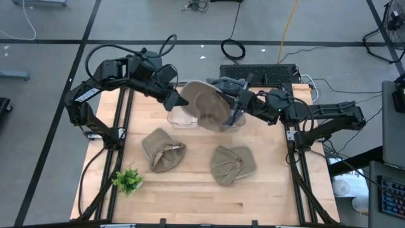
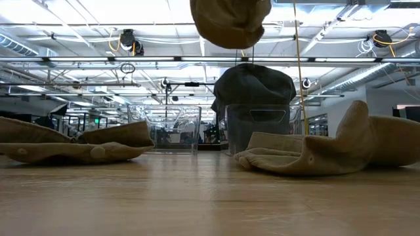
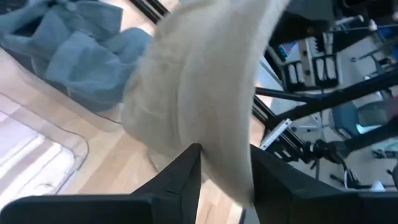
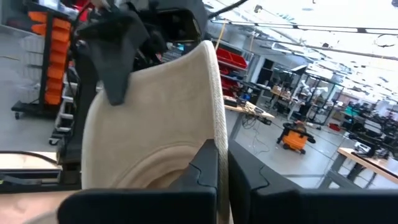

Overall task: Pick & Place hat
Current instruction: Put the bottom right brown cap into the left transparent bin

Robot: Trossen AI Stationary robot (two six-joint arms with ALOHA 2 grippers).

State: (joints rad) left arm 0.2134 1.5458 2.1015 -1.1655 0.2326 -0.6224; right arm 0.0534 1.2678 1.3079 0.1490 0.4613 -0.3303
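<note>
A beige hat point(image 1: 205, 104) hangs in the air between both arms, above two clear bins at the table's far side. In the low view its crown point(image 2: 230, 23) shows at the top, well clear of the table. My left gripper point(image 1: 180, 100) is part open at its left side and my right gripper point(image 1: 235, 109) is shut on its right side. A dark grey hat point(image 2: 254, 85) sits on top of the right clear bin point(image 2: 252, 128). Two more tan hats point(image 1: 162, 149) point(image 1: 232, 164) lie flat on the wood nearer the front. My left gripper point(image 3: 225, 152) has the beige hat's brim point(image 3: 217, 112) between its two part-open fingers, coming from the table's left. The hat is lifted clear and stands on edge beyond the fingers. My right gripper point(image 4: 222, 152) pinches the opposite brim edge point(image 4: 217, 93) between its two fingers, coming from the table's right. The brim rises upright past the fingertips, and the hat is clear of the table.
The left clear bin point(image 1: 180, 117) stands beside the right one point(image 1: 233, 121) under the held hat. A small green plant point(image 1: 128, 180) is at the near left corner. Bare wood lies along the near edge point(image 1: 209, 206). A keyboard point(image 1: 259, 73) sits beyond the far edge.
</note>
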